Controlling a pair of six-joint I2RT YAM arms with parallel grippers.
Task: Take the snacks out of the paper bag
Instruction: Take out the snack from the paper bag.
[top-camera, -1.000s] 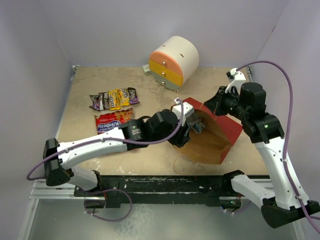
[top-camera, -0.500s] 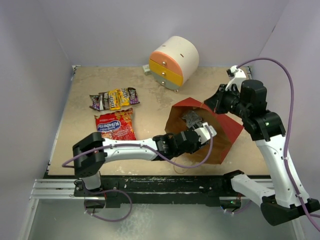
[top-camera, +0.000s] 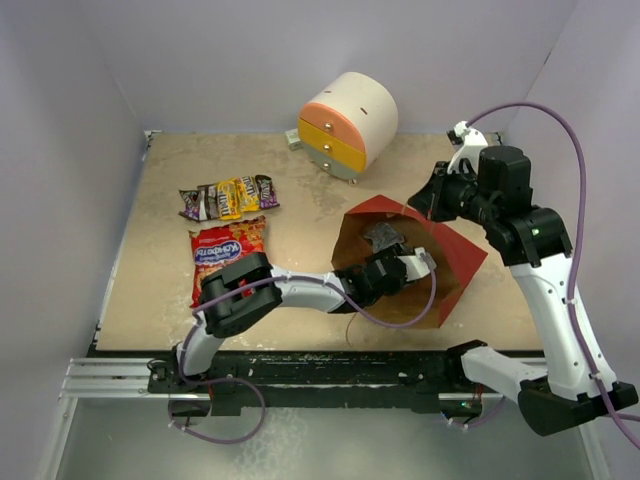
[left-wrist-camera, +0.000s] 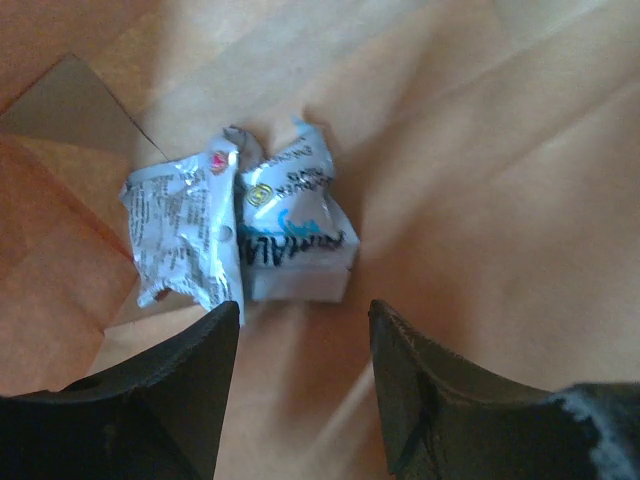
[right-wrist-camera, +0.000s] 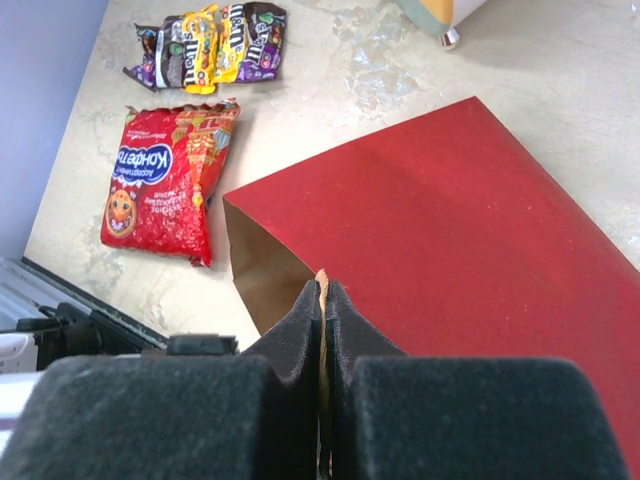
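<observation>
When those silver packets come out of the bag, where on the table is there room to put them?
Bare table lies between the candy packets, the cabinet and the paper bag; more along the back wall behind the candy. Crowded: the left strip, with the crisp packet, and the near edge under the left arm.

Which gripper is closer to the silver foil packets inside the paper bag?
Left. The left gripper sits open inside the paper bag, just short of the foil packets. The right gripper is shut on the bag's string handle, outside, farther from them.
</observation>
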